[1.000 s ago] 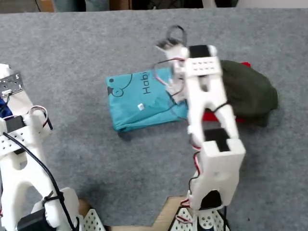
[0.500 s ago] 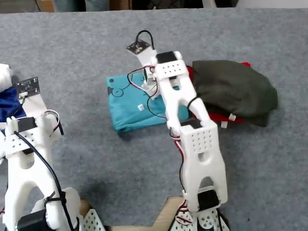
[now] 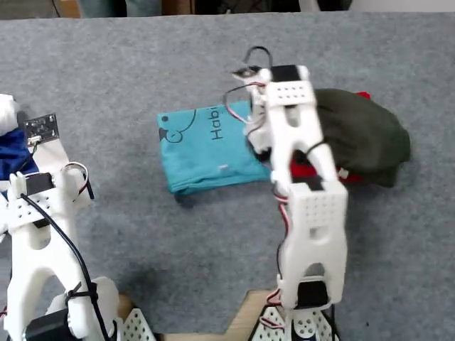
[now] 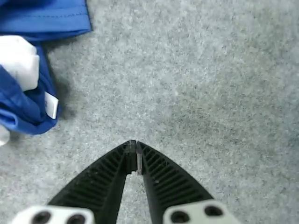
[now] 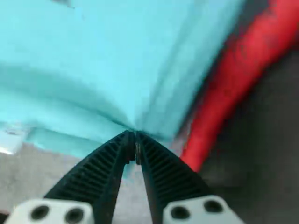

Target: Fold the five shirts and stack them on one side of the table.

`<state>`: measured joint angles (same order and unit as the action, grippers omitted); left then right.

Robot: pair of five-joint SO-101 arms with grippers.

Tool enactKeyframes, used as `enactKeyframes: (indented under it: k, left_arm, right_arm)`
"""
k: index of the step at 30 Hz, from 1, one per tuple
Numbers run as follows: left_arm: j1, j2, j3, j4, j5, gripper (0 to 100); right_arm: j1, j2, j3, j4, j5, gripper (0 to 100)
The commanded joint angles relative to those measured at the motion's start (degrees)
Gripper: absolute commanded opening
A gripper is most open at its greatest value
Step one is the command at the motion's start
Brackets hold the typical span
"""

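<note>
Here right gripper (image 5: 135, 142) is closed and empty over the teal shirt (image 3: 202, 149) edge, red shirt (image 5: 224, 88) just beside it. Left gripper (image 4: 134, 156) closed, empty, well apart from the teal shirt.

bare grey table (image 3: 106, 71) lies open across the far side, along the front middle, and left of the teal shirt (image 3: 202, 145). the right arm (image 3: 302, 163) spans the gap between that shirt and the dark green shirt (image 3: 366, 135), which is piled on the red shirt (image 5: 219, 107). the blue shirt (image 4: 42, 18) crowds the left edge beside the left arm (image 3: 35, 227).
</note>
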<state>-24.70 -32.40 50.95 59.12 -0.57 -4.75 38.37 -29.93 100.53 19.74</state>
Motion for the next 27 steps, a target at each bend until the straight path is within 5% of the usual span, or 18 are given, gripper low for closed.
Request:
enactKeyframes:
  k: [1,6,13,19,27]
  left_arm:
    - [0.57,-1.05,-0.75,-0.79,-0.18,3]
    - [2.24,-0.97,-0.84,-5.36,0.09,3]
    - [20.7,2.37,-16.75,-2.55,1.41,3]
    - [28.44,26.37,-33.01,-10.29,7.12,3]
    - [28.26,58.37,-55.16,-10.11,7.47,3]
  right_arm:
    - [3.96,-13.76,15.6,0.7,-0.53,1.5]
    - [10.29,-30.64,26.15,0.26,-0.44,1.6]
    - [8.0,-41.36,26.51,-0.44,-0.88,1.8]
    - [-3.87,-36.09,27.56,-10.73,-10.81,1.7]
    - [-0.88,-18.51,28.53,-19.16,-13.1,1.5]
